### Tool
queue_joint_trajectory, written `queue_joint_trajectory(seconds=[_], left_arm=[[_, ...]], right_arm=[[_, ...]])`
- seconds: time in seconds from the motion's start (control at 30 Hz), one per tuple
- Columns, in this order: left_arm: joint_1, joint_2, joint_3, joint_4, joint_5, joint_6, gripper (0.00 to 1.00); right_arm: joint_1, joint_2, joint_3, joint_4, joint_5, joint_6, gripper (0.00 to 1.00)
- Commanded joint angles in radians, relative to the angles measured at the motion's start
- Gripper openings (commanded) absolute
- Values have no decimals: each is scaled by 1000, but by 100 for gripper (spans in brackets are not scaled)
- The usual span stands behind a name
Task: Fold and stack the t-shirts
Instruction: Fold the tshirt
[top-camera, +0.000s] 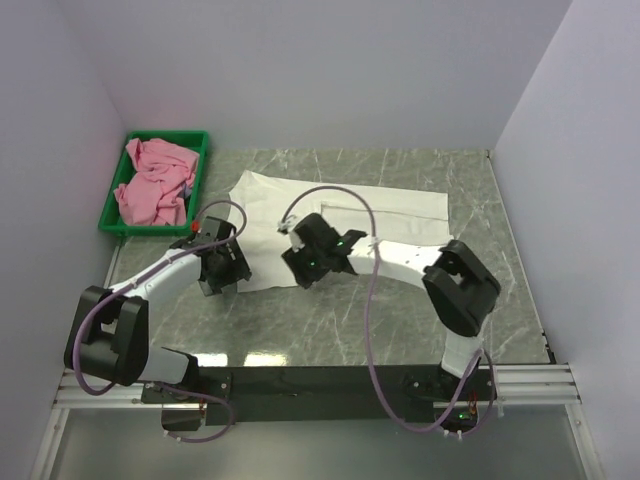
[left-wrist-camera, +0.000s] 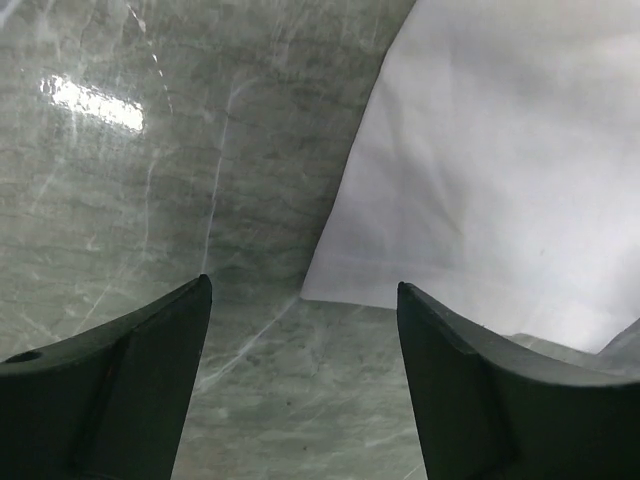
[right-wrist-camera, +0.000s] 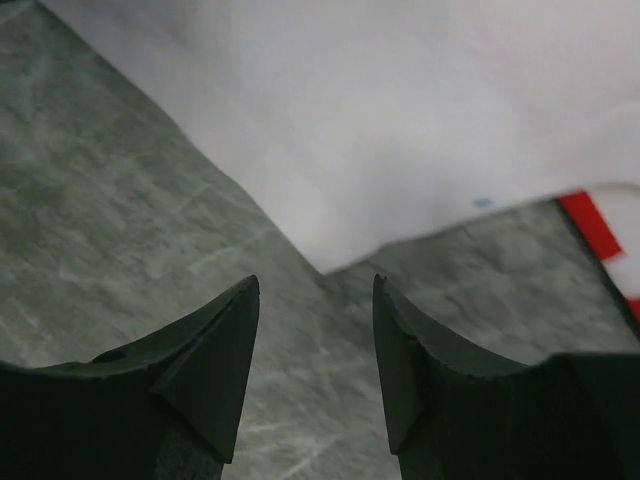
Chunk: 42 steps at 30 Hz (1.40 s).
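A large white t-shirt (top-camera: 400, 215) lies flat on the marble table, its print side not showing from above. The pink t-shirt (top-camera: 155, 182) is bunched up in the green tray (top-camera: 168, 135) at the back left. My left gripper (top-camera: 224, 272) hovers at the white shirt's near left corner. In the left wrist view it (left-wrist-camera: 303, 290) is open over bare marble, with the white shirt (left-wrist-camera: 500, 170) just beyond its fingertips. My right gripper (top-camera: 305, 264) is at the shirt's near edge. It (right-wrist-camera: 315, 285) is open, and a corner of the white shirt (right-wrist-camera: 400, 120) lies just ahead of it.
A red strip (right-wrist-camera: 592, 222) shows at the right edge of the right wrist view, beside the shirt's edge. Purple walls close in the table on the left, the back and the right. Bare marble (top-camera: 340, 325) runs between the shirt and the arm bases.
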Motion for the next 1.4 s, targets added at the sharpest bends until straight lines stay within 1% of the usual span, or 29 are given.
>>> queue_joint_trajectory(seconds=[0.0,0.07,0.1,0.17,0.47,0.53,0.63,0.67,0.73,0.77,0.83,0.87,0.9,0.93,0.97,1.03,1.07,1.13,1.17,1.37], left_arm=[[-8,-10,1,41,-42,-31,79],[-11,11,-1,51,-43,-31,77],[-17,17,-1,53,-43,-34,76],[-23,39,4,56,-42,-34,74],[-46,86,8,58,-51,-44,72],[-51,99,8,59,-51,-44,70],[-60,109,5,59,-48,-48,67],[-61,111,1,61,-46,-51,65],[-69,111,-5,67,-45,-62,61],[-72,113,-8,70,-42,-65,55],[-77,123,-12,77,-40,-70,51],[-78,128,-13,79,-34,-73,43],[-83,132,-10,82,-33,-73,40],[-83,143,-9,87,-30,-79,32],[-86,148,-7,88,-23,-80,28],[-92,155,-4,94,-16,-90,21],[-97,159,-4,100,-13,-93,14],[-100,151,-2,105,-8,-103,7],[-100,148,-2,111,-5,-105,1],[-97,103,50,79,-19,-111,1]], right_arm=[[67,56,108,7,28,-71,56],[88,102,127,1,44,-71,54],[102,115,141,0,57,-100,52],[114,147,151,-3,74,-105,52],[131,199,171,-11,163,-121,50],[134,211,176,-17,166,-124,49],[134,221,178,-23,158,-128,43],[134,222,179,-23,158,-127,40],[134,227,182,-23,158,-125,36],[134,227,182,-26,157,-124,30],[134,231,185,-28,157,-124,24],[134,231,185,-28,155,-124,19],[134,233,185,-28,152,-122,17],[134,233,185,-29,153,-122,14],[134,234,187,-29,153,-122,9],[134,234,187,-29,149,-122,6],[134,234,187,-29,149,-122,4],[134,234,190,-29,147,-122,2],[134,234,190,-29,147,-122,0],[125,199,182,-14,153,-114,0]])
